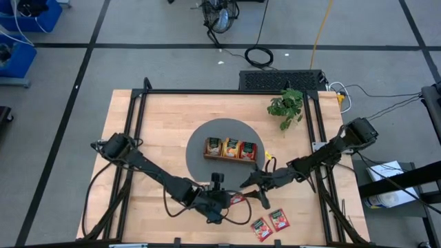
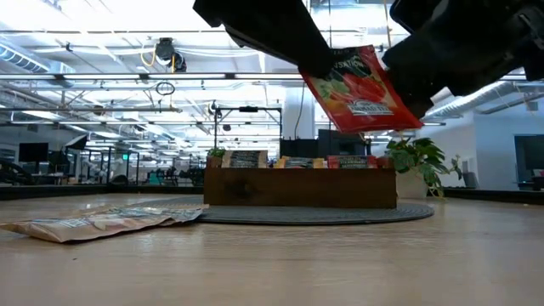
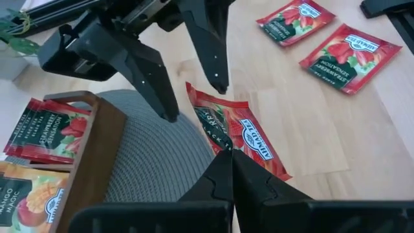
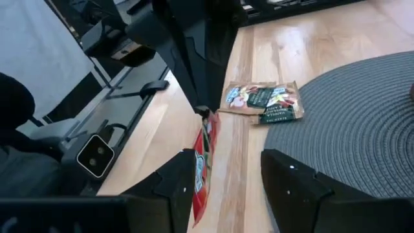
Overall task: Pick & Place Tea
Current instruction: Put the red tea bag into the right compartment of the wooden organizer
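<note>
Flat red foil tea sachet (image 3: 240,133) held in the air, pinched by the left gripper (image 3: 226,169).

It hangs above the pale wooden surface (image 1: 165,131), near the brown wooden tray (image 1: 230,149); the right gripper (image 4: 226,178) straddles its edge, jaws spread (not gripping).

left gripper (image 1: 233,200) jaws closed, right gripper (image 1: 253,184) jaws apparently parted

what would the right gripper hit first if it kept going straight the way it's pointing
Most likely the red tea sachet held edge-on by the shut left gripper; it sits just ahead of the open right gripper. Depth is hard to judge.
</note>
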